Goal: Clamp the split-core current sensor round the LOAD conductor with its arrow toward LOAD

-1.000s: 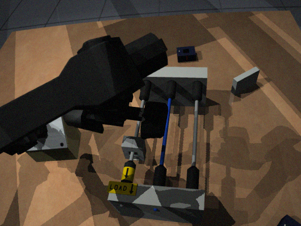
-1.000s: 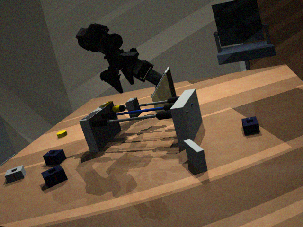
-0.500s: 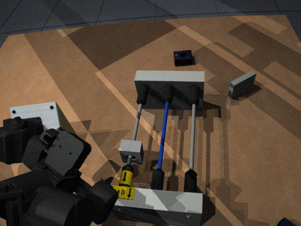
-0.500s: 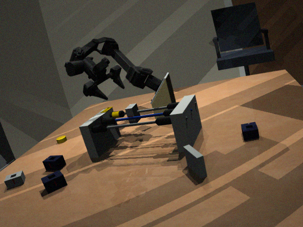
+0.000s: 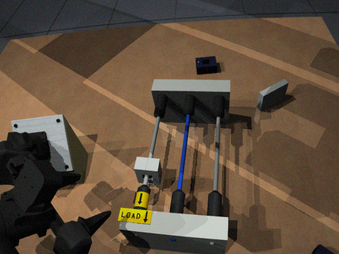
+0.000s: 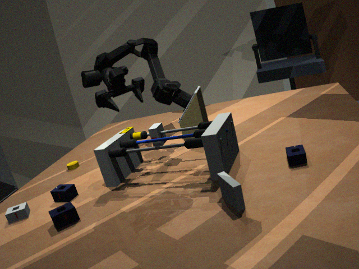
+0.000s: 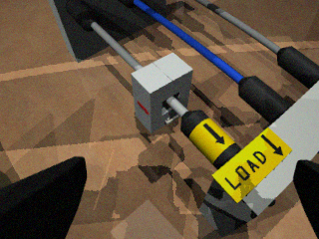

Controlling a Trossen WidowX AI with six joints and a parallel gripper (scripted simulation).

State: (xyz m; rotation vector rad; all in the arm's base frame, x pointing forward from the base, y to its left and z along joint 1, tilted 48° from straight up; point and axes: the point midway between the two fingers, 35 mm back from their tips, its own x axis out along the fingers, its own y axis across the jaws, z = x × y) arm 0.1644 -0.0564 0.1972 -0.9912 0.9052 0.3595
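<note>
The white sensor [image 5: 147,164] [image 6: 156,130] [image 7: 161,75] sits around the grey LOAD conductor [image 5: 154,136] [image 6: 179,129] [image 7: 117,46], close to its yellow sleeve. Its two halves meet at a thin seam on top. A red mark shows on its side in the wrist view; I cannot make out which way it points. Small latch parts show at the end facing the LOAD marker [image 5: 135,216] [image 6: 126,130] [image 7: 252,163]; whether they are latched I cannot tell. My gripper [image 5: 94,193] [image 6: 130,106] is wide open and empty, apart from the sensor, above the LOAD end.
A blue conductor [image 5: 183,153] and another grey one [image 5: 216,161] run beside the LOAD conductor between two end blocks [image 5: 191,85] [image 5: 188,226]. A slanted panel [image 5: 41,127] [image 6: 194,112] stands near the arm. A grey plate [image 5: 273,95] and several small blocks lie outside the fixture.
</note>
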